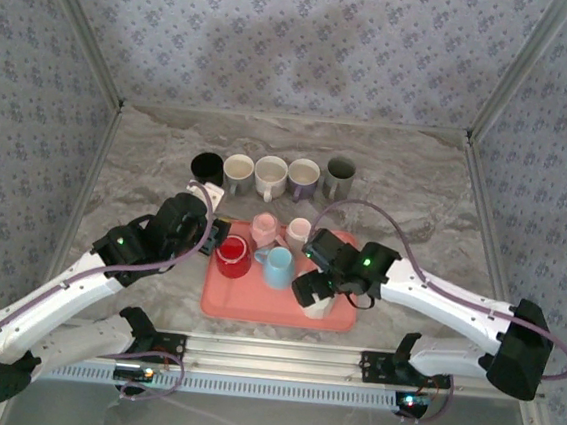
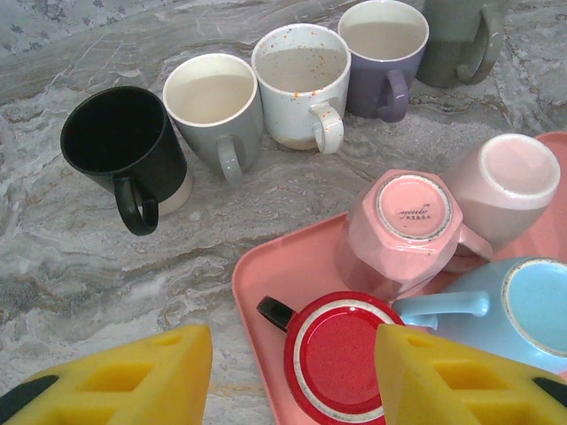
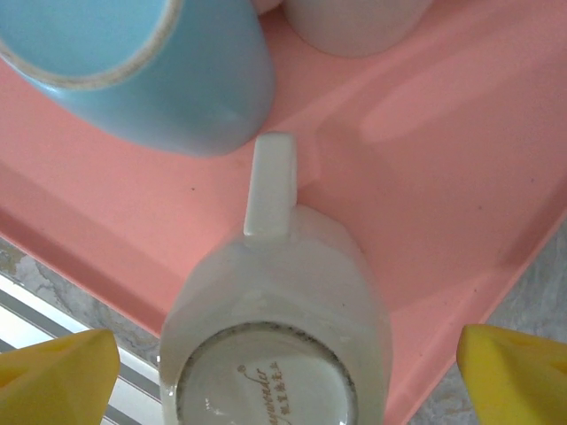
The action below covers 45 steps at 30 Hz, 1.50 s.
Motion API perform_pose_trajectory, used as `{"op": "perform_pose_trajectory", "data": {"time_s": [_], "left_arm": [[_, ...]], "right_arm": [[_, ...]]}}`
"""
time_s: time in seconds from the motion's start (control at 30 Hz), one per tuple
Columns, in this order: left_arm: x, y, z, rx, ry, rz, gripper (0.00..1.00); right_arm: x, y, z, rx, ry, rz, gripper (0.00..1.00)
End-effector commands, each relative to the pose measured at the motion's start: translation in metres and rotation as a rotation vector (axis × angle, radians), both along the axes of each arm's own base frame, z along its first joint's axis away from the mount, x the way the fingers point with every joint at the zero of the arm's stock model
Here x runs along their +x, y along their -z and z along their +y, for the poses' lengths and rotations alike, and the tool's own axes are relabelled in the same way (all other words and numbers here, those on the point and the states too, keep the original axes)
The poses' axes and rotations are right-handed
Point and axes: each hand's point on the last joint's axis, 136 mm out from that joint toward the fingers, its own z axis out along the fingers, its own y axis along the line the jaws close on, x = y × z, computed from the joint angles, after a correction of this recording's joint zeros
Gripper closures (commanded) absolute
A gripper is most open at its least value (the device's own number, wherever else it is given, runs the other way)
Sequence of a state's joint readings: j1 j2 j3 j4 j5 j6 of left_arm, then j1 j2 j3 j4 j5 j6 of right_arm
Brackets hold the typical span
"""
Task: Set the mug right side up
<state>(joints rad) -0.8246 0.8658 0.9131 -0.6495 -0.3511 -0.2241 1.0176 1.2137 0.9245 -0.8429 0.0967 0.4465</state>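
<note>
Straddling inverted white mug [image 3: 275, 336], right gripper [image 3: 285, 376] spread wide, empty; blue mug [image 3: 159, 71] near handle [image 3: 270, 181]; left gripper [image 2: 292, 376] half open.

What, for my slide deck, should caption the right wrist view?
Open right gripper straddling an upside-down white mug on the pink tray.

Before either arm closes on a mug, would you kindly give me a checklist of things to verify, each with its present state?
1. Is the right pincer open: ok.
2. Is the white mug upside down and centred in that opening: ok.
3. Is the white mug's handle apart from the blue mug: cannot tell, they are very close.
4. Is the left pincer open: ok.
5. Is the red mug centred under the left pincer: not ok, it sits off toward one side.
6. Does the tray lie flat on the table: ok.
</note>
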Motion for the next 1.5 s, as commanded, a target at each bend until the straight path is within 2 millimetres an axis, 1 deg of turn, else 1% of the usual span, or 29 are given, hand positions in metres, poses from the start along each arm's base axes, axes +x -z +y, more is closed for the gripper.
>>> {"op": "perform_pose_trajectory", "data": {"time_s": [0.0, 0.2, 0.43, 0.7, 0.87, 0.93, 1.03, 1.13, 1.23, 1.33, 1.37, 1.43, 1.47], "left_arm": [[0.002, -0.002, -0.002, -0.007, 0.012, -0.01, 0.49], [0.002, -0.002, -0.002, -0.006, 0.012, -0.012, 0.49], [0.002, -0.002, -0.001, -0.004, 0.012, -0.015, 0.49], [0.002, -0.002, -0.001, -0.003, 0.011, -0.014, 0.49], [0.002, -0.002, -0.001, -0.004, 0.011, -0.015, 0.49], [0.002, -0.002, -0.001, -0.004, 0.009, -0.015, 0.49], [0.002, -0.002, -0.001, -0.004, 0.011, -0.014, 0.49], [0.001, -0.004, -0.002, -0.012, 0.013, -0.013, 0.49], [-0.001, -0.011, -0.005, -0.045, 0.022, -0.014, 0.49], [-0.004, -0.021, -0.011, -0.103, 0.042, -0.013, 0.49], [-0.005, -0.026, -0.014, -0.127, 0.05, -0.008, 0.49], [-0.01, -0.031, -0.023, -0.171, 0.082, 0.02, 0.49], [-0.013, -0.033, -0.029, -0.194, 0.098, 0.05, 0.49]], "right_arm": [[-0.009, 0.014, -0.005, -0.022, 0.035, 0.049, 0.0], [-0.013, 0.038, -0.009, -0.092, 0.022, 0.092, 0.0], [-0.017, 0.051, -0.005, -0.11, 0.007, 0.136, 0.01], [-0.017, 0.055, -0.007, -0.129, -0.001, 0.145, 0.23], [-0.017, 0.055, -0.01, -0.143, -0.013, 0.151, 0.45], [-0.017, 0.052, -0.01, -0.139, -0.022, 0.146, 0.51], [-0.009, 0.036, -0.007, -0.114, -0.031, 0.081, 0.57], [-0.004, 0.011, -0.004, -0.092, -0.085, -0.021, 0.57], [0.004, -0.019, -0.007, -0.08, -0.122, -0.152, 0.62], [0.016, -0.056, -0.013, -0.068, -0.145, -0.326, 0.7], [0.022, -0.069, -0.015, -0.065, -0.15, -0.392, 0.73], [0.031, -0.092, -0.018, -0.062, -0.17, -0.508, 0.76], [0.033, -0.102, -0.018, -0.049, -0.199, -0.555, 0.79]]}}
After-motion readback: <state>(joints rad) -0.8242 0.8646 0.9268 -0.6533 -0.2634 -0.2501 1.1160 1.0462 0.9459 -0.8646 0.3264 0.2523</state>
